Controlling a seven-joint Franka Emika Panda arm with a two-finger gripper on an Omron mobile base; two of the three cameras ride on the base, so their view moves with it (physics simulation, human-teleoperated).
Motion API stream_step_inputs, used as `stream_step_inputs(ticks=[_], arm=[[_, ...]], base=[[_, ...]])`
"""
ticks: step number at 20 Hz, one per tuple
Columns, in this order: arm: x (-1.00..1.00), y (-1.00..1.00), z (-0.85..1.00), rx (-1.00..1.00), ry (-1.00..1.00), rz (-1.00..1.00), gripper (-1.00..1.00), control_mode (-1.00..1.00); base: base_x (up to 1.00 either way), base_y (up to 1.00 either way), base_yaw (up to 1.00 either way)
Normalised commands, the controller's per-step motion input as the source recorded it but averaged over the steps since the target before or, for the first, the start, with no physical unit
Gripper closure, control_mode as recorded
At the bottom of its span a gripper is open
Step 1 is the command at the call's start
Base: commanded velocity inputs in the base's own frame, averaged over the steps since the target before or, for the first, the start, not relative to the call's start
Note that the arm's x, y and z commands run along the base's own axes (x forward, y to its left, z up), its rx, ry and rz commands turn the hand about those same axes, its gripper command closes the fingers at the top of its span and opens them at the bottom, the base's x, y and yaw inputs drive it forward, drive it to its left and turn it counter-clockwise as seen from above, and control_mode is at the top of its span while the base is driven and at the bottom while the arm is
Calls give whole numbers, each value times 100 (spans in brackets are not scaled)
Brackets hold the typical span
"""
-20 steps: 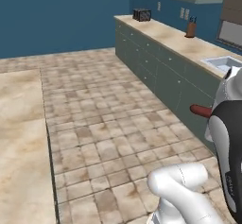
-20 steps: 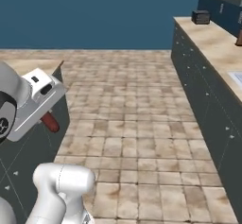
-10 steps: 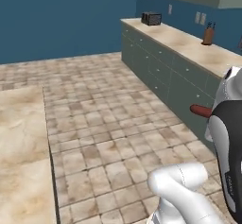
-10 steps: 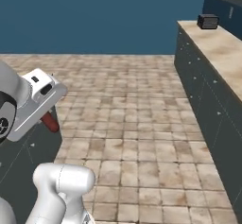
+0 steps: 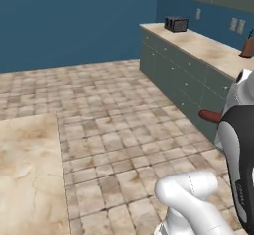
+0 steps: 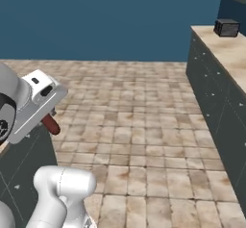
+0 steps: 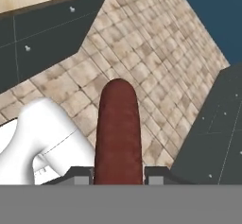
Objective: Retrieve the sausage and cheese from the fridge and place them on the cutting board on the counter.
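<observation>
The sausage [image 7: 118, 133], a dark red-brown link, stands straight up between the two fingertips of my gripper [image 7: 118, 173], which is shut on it. In the right base view the gripper [image 6: 47, 117] hangs at the left above the tiled floor with the sausage [image 6: 51, 125] poking out below the white hand. The sausage's tip [image 5: 211, 115] sticks out from behind my arm in the left base view. The counter [image 5: 208, 45] runs along the right, also seen as the counter [image 6: 226, 49]. The cheese, the fridge and the cutting board are out of view.
A small dark appliance [image 5: 176, 24] sits at the counter's far end, the same appliance [image 6: 227, 27]. A second beige marbled top [image 5: 25, 169] lies at the lower left. Grey-green cabinet fronts [image 7: 52, 34] border the tiled floor [image 6: 139, 116] between the counters.
The whole picture has shifted, so the base has moved: the counter and dark appliance now sit further right and nearer. The sausage stays in the shut gripper.
</observation>
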Motion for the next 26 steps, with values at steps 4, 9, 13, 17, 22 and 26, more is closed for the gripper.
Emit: stream_step_inputs(ticks=[4,9,13,17,22,26], arm=[[0,0,0,0,0,0,100,100],[0,0,0,0,0,0,100,100],[0,0,0,0,0,0,100,100],[0,0,0,0,0,0,100,100],[0,0,0,0,0,0,100,100],[0,0,0,0,0,0,100,100]], base=[[100,44,5],[100,31,3],[100,0,2],[100,0,0],[100,8,27],[93,0,87]])
